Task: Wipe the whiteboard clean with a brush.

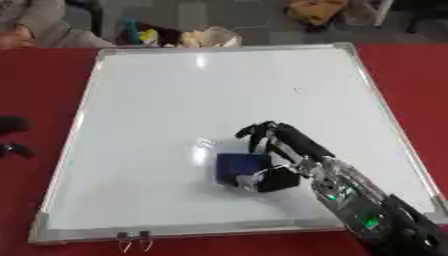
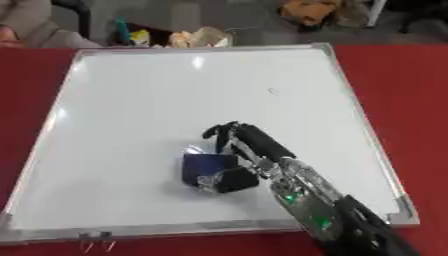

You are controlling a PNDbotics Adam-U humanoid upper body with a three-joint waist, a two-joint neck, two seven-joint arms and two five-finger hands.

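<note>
Brush (image 1: 238, 167), a dark blue block, sits on the whiteboard (image 1: 175, 90) in its lower middle, under the right hand (image 1: 289, 150), whose fingers (image 1: 258, 131) curl over its far side while the thumb presses its near end. A faint mark (image 1: 299, 91) lies up and to the right, beyond the fingers.

In the right eye view the same clasp holds; the left hand is absent. The red table (image 2: 402, 90) surrounds the board.

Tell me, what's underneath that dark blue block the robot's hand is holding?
The whiteboard lies under the blue eraser block, flat on the red table. The right hand curls over the block. Whether any marks remain beneath it cannot be seen; the block covers that patch.
</note>
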